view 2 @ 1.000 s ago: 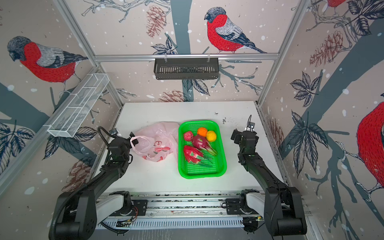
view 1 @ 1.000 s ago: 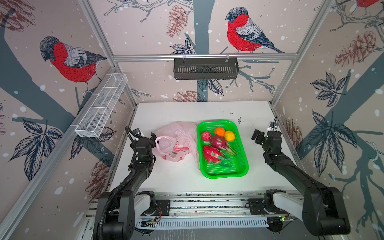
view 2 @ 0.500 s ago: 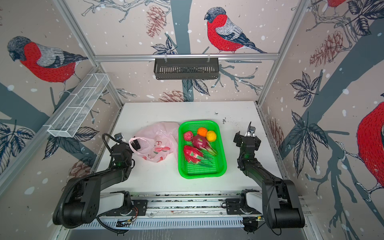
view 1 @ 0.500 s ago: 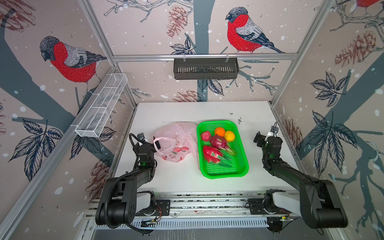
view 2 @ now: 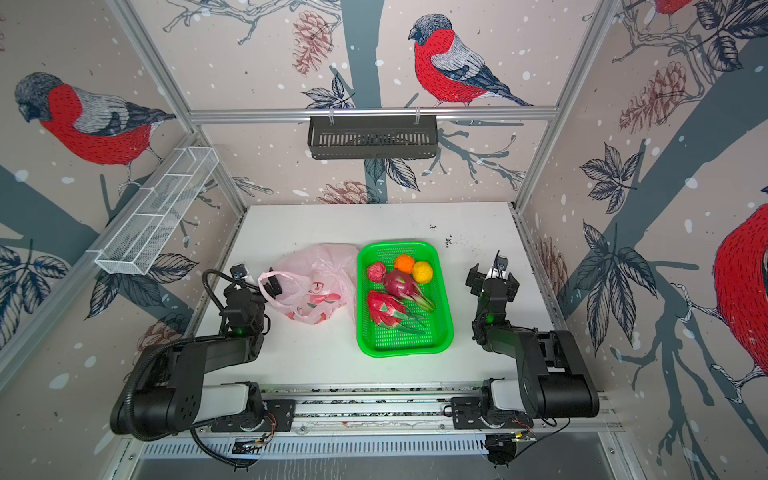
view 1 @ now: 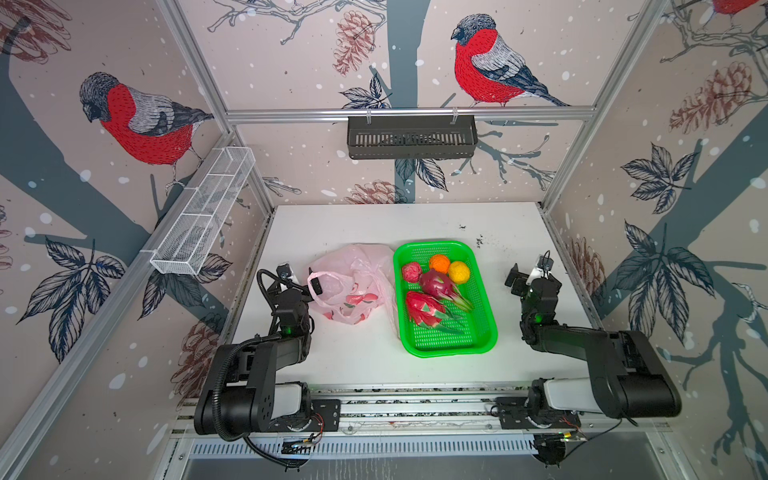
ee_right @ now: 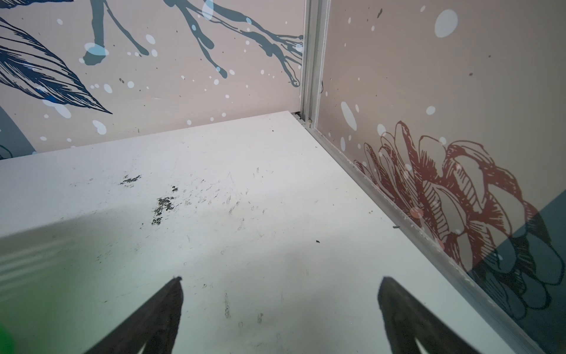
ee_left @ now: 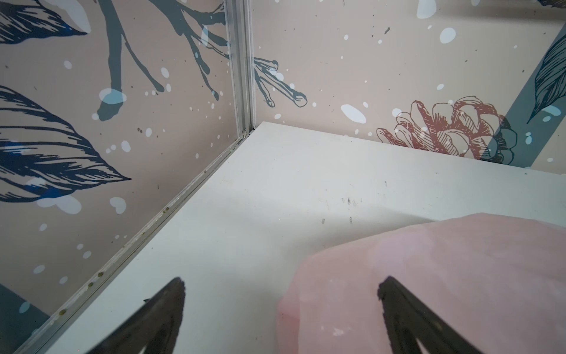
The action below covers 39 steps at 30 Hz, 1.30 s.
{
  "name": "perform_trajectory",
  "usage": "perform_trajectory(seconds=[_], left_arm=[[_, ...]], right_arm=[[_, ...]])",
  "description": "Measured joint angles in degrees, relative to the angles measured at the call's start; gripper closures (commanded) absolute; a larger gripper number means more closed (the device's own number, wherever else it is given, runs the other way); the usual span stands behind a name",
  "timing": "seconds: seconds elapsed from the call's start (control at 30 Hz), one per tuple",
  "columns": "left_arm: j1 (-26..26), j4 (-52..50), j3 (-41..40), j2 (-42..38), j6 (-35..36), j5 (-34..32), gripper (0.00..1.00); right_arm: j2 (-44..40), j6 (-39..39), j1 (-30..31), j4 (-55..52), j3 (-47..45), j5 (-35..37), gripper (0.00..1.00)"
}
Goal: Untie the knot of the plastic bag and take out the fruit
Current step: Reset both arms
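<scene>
While both stand spread wide, the left hand sits beside the plastic bag (limp, centre-left on the desk); the right hand is right of the green basket holding the fruit.

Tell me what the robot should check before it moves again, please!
1. Left gripper open and empty: ok.
2. Right gripper open and empty, over bare table: ok.
3. Fruit out of the plastic bag: ok, five pieces lie in the green basket.
4. Handle loop clear of the left gripper: cannot tell, one finger overlaps it in both top views.
5. Nothing left inside the bag: cannot tell, it looks flat.
</scene>
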Motion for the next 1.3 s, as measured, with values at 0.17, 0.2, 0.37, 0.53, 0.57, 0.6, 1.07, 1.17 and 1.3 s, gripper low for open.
perform_trajectory(seconds=[0.17,0.2,0.37,0.53,0.57,0.6,1.07,1.17,1.3], left_arm=[[0.0,1.8,0.0,1.0,0.6,3.8,0.02],[0.0,1.8,0.1,1.1,0.8,4.1,0.02],[0.0,2.4,-0.1,1.4,0.8,6.9,0.02],[0.0,6.6,-1.5,2.8,0.9,8.9,0.02],[0.0,6.9,-1.8,3.1,0.9,9.2,0.02],[0.0,7.3,-2.1,3.4,0.9,9.8,0.02],[0.0,20.3,-3.5,12.9,2.2,12.5,0.01],[0.0,18.4,-0.9,12.9,2.2,12.5,0.01],[-0.3,16.3,0.9,12.9,2.3,12.4,0.01]], right_arm=[[2.0,-0.1,0.0,4.2,-1.0,-1.1,0.01],[2.5,-0.2,0.0,5.3,-1.6,-1.2,0.01],[5.4,-0.8,0.0,10.8,-4.0,-2.0,0.01],[6.1,-1.5,0.0,14.2,-4.5,-2.8,0.01],[6.1,-1.5,0.0,14.5,-4.7,-2.9,0.01],[6.1,-1.5,0.0,14.9,-4.9,-3.0,0.01],[6.2,-1.8,0.0,17.2,-5.0,-5.0,0.01],[6.6,-2.8,0.1,15.9,-3.4,-5.9,0.01],[6.9,-2.8,0.0,13.9,-2.1,-7.0,0.01]])
